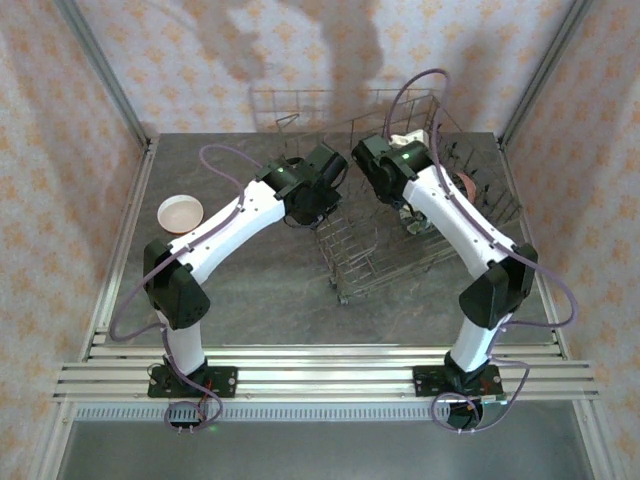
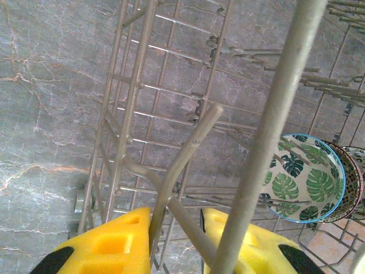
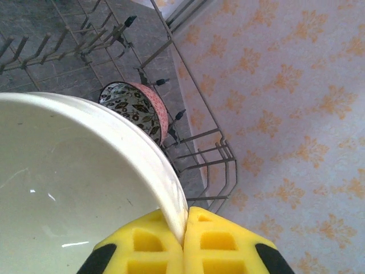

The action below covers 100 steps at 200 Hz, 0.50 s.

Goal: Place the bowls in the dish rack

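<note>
Reaching over the grey marble-look counter [image 1: 250, 290] in the overhead view, both arms met at the large grey wire dish rack [image 1: 385, 255]. The left pincer [image 1: 312, 212] sat midway along the rack's left side and the right pincer [image 1: 408, 210] hung above its middle rows. A shallow pale pink round bowl [image 1: 180, 213] lay alone on the counter, well apart to the left and not yet loaded.

From the left wrist, the yellow pads of the left pincer [image 2: 175, 216] stood narrowly apart with crossing rack wires between them. This looked like a clamp on the frame, probably to brace the light basket against sliding while the other arm loaded. Deeper inside, a white ceramic bowl with green leaf print and a blue rim [image 2: 305, 182] stood on edge between tines. A dark-patterned bowl [image 2: 349, 182] was tucked just behind it. Standing them upright presumably saved room and let the tines hold them.

From the right wrist, the right pincer [image 3: 185, 220] was pinched tight on the rim of a plain white ceramic bowl [image 3: 68, 188], one pad inside and one outside. That grip suited lowering it edge-first. Beyond, a pink-sided bowl with a dark floral inside [image 3: 134, 105] leaned on edge near the rack's far wall.
</note>
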Tool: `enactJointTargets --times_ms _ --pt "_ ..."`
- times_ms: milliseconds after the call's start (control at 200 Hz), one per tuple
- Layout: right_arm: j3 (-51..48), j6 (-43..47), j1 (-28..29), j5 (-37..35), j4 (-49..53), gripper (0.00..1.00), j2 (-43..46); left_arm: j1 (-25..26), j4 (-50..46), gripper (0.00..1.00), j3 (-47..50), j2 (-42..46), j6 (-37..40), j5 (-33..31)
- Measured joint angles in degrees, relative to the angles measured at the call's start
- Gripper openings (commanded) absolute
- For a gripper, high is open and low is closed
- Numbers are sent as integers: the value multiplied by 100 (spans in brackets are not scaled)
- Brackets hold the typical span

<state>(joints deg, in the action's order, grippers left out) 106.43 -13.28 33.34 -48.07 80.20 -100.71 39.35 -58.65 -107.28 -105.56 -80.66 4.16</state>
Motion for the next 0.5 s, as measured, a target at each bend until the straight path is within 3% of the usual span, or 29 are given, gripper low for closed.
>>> enactJointTargets --times_ms 90,210,275,300,410,435,501 --pt "-87 -15 66 -140 -2 0 -125 -2 24 37 0 0 15 4" --pt "-188 -15 63 -280 -15 0 -234 -44 199 65 7 46 2 13" --pt "-258 -4 63 -382 -28 0 -269 -79 315 71 24 136 92 24" --pt "-284 4 63 -428 -37 0 -286 -96 363 78 50 197 160 28" --pt "-376 31 63 -566 -125 0 -372 -188 474 82 254 549 313 46" --pt "-398 39 63 -599 -149 0 -393 -205 483 90 295 627 361 44" --pt "-470 59 63 -664 -212 0 -446 -256 520 93 391 815 481 37"
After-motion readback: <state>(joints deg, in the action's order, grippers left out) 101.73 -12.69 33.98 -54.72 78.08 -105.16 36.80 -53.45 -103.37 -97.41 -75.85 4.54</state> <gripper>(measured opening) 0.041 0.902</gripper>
